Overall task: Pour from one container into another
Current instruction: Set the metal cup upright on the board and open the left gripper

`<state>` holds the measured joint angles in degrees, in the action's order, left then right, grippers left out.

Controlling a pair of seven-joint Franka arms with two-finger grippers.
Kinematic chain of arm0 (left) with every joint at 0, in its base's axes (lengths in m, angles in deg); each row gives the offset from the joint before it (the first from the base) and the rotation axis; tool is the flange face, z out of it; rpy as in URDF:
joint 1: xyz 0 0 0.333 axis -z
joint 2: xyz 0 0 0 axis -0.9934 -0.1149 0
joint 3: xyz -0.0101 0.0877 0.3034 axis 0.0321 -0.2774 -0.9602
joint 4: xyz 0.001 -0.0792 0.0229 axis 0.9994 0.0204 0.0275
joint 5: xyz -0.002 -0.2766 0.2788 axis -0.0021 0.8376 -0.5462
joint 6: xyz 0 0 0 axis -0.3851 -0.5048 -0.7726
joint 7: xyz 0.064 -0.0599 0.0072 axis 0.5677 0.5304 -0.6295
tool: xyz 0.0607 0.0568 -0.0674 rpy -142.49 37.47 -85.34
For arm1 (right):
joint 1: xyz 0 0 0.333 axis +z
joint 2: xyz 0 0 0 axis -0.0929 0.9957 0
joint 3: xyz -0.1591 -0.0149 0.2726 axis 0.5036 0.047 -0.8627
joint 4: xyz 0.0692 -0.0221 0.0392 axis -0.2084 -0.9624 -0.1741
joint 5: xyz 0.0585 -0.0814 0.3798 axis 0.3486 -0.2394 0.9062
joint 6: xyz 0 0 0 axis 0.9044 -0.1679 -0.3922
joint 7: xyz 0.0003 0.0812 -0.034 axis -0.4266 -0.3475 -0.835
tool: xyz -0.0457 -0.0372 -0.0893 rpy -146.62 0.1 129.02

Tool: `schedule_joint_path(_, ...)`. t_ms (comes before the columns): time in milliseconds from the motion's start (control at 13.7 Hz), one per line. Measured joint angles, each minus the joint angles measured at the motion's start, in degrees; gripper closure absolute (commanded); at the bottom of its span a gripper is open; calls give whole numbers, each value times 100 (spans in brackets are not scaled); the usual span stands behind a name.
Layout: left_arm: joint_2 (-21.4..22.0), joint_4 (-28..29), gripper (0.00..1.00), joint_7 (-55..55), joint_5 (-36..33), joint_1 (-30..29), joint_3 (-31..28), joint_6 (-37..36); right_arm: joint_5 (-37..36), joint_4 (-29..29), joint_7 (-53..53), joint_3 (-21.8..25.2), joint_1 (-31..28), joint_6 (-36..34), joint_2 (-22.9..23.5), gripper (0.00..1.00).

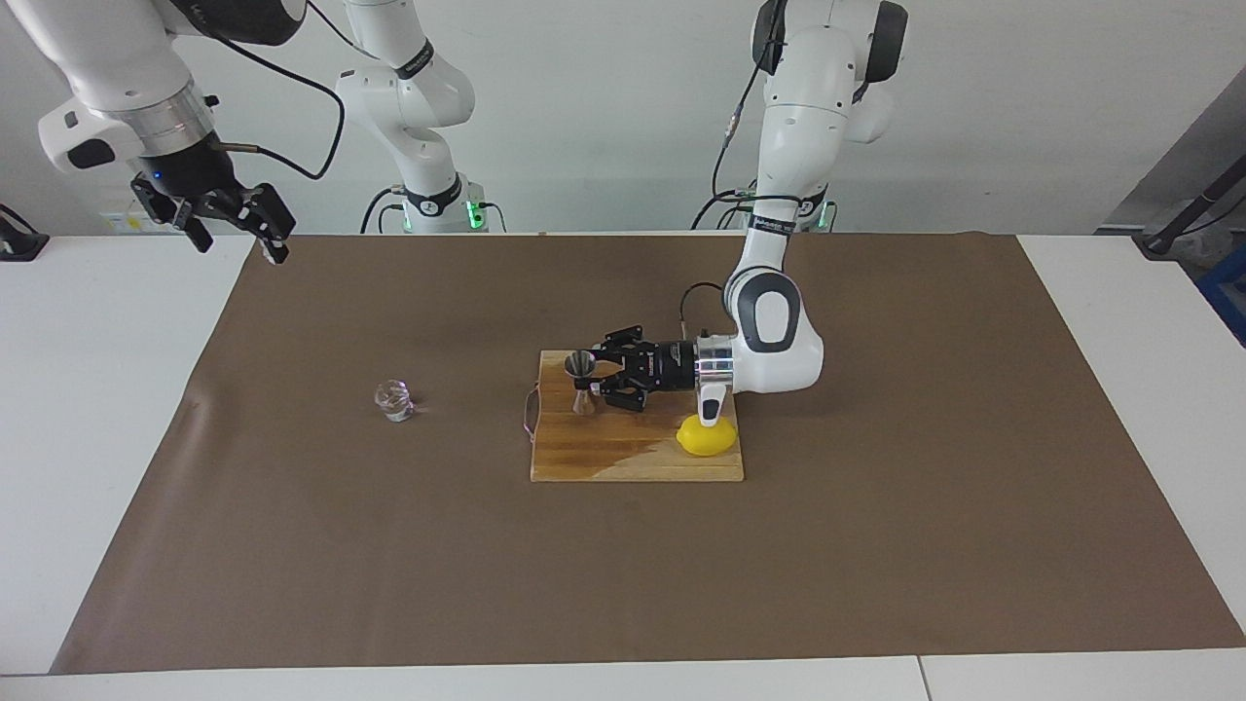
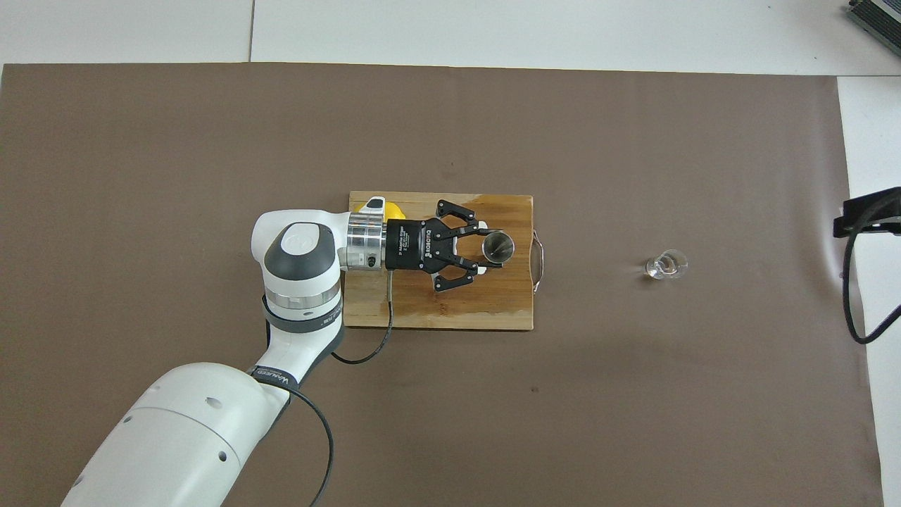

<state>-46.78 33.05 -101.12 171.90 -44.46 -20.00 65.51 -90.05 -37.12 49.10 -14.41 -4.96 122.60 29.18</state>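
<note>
Standing upright on the wooden cutting board (image 1: 604, 458), the steel jigger (image 1: 582, 382) is keeping its long axis vertical, its open upper cone facing straight up so that the overhead view is looking down into the cup (image 2: 498, 247). The left gripper (image 1: 596, 382) is lying level above the board, pointing toward the right arm's end of the table, and its fingertips are pinching the jigger at the narrow waist while the outer links are splaying to either side. The jigger's lower cone appears to be sitting on the wood, though whether it is just clear of it cannot be told.

The lemon (image 1: 706, 438) is sitting on the board back by the left gripper's wrist, under the silver flange, well apart from the fingertips. The clear glass tumbler (image 1: 394, 400) is standing upright, mouth up, on the brown mat (image 1: 876, 545), well ahead of the left gripper's fingertips along the line they are pointing, past the board's metal handle (image 2: 539, 262).

The right gripper (image 1: 238, 216) is waiting high over the mat's corner at its own end of the table, its fingers spread and holding nothing, well away from the tumbler.
</note>
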Motion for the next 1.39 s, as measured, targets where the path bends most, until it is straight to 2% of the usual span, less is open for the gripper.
schedule_joint_path(1022, -40, 20, 63, -14, 1, 580, -537, 200, 0, 0, 0, 0, 0, 0, 0, 0)
schedule_joint_path(1387, -39, 19, 59, 3, 1, 638, -549, 347, 0, 0, 0, 0, 0, 0, 0, 0)
